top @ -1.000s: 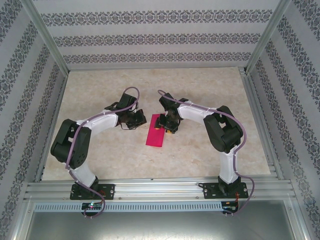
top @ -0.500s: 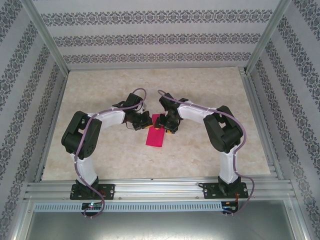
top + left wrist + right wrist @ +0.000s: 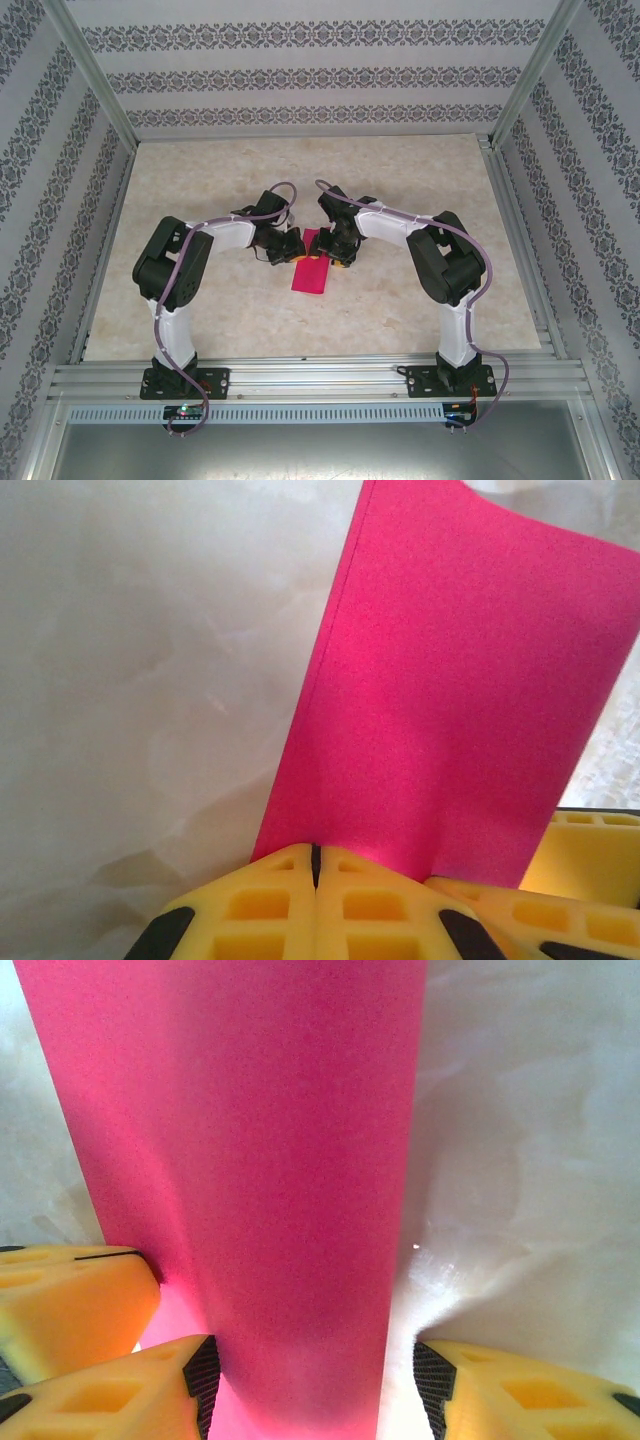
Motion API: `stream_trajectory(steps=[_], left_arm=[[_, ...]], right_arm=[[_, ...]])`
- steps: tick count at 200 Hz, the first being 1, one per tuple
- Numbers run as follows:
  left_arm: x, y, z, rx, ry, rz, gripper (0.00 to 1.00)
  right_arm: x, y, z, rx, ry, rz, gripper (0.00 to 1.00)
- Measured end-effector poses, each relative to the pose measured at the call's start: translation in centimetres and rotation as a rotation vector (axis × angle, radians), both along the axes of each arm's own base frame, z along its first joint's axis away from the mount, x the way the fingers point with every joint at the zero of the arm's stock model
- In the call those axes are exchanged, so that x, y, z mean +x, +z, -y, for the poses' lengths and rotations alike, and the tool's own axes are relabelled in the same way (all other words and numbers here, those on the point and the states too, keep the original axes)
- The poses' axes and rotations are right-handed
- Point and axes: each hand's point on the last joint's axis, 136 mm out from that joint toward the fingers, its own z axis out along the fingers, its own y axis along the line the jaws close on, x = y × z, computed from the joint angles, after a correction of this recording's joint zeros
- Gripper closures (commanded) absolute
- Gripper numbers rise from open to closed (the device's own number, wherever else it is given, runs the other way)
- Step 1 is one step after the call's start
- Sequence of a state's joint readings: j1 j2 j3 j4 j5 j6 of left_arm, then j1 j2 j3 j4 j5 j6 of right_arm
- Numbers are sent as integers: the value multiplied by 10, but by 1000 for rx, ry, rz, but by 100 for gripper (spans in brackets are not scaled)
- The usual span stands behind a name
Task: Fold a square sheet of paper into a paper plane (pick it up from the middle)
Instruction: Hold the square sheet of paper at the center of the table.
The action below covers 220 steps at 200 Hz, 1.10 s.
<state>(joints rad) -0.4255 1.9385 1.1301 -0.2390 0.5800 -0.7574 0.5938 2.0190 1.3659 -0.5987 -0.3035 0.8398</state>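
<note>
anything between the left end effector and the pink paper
Nothing visible: the shut left end effector is right at the edge of the pink paper; the open right end effector straddles it.

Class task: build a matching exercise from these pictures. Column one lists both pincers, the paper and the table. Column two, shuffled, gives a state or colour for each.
Column one:
1. left pincer
2. right pincer
3. sheet of paper
4. table

Column two:
A. pale, marble-patterned
B. fingers shut together
C. magenta-pink
D. fingers apart, paper between them

Pairs: 1-B; 2-D; 3-C; 4-A
</note>
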Motion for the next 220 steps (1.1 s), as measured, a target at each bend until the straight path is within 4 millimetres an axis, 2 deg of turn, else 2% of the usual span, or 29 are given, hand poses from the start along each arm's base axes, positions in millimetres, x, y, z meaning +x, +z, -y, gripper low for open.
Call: stream_trajectory(steps=[72, 87, 99, 106, 115, 133, 143, 155, 179, 198, 220], left_arm=[[0, -1, 0, 14, -23, 21, 100], [0, -1, 0, 15, -28, 25, 100], [0, -1, 0, 16, -31, 27, 100], [0, -1, 0, 16, -32, 28, 100], [0, -1, 0, 17, -34, 30, 100], [0, -1, 0, 17, -35, 31, 100], [0, -1, 0, 17, -37, 32, 100], [0, -1, 0, 19, -38, 33, 100], [0, -1, 0, 21, -40, 33, 100], [-1, -1, 0, 21, -40, 33, 100], [-1, -1, 0, 21, -40, 33, 100]], right_arm=[[3, 7, -3, 8, 1, 22, 33], [6, 15, 4, -5, -12, 52, 31], [9, 30, 11, 5, -29, 100, 32], [10, 41, 15, 22, -41, 130, 36], [11, 56, 20, 53, -54, 173, 51], [15, 82, 17, 166, -83, 257, 74], [17, 89, 11, 234, -85, 283, 86], [18, 87, -1, 310, -86, 282, 97], [16, 63, -20, 383, -75, 227, 100], [13, 49, -25, 395, -67, 200, 100], [8, 43, -24, 397, -62, 189, 100]])
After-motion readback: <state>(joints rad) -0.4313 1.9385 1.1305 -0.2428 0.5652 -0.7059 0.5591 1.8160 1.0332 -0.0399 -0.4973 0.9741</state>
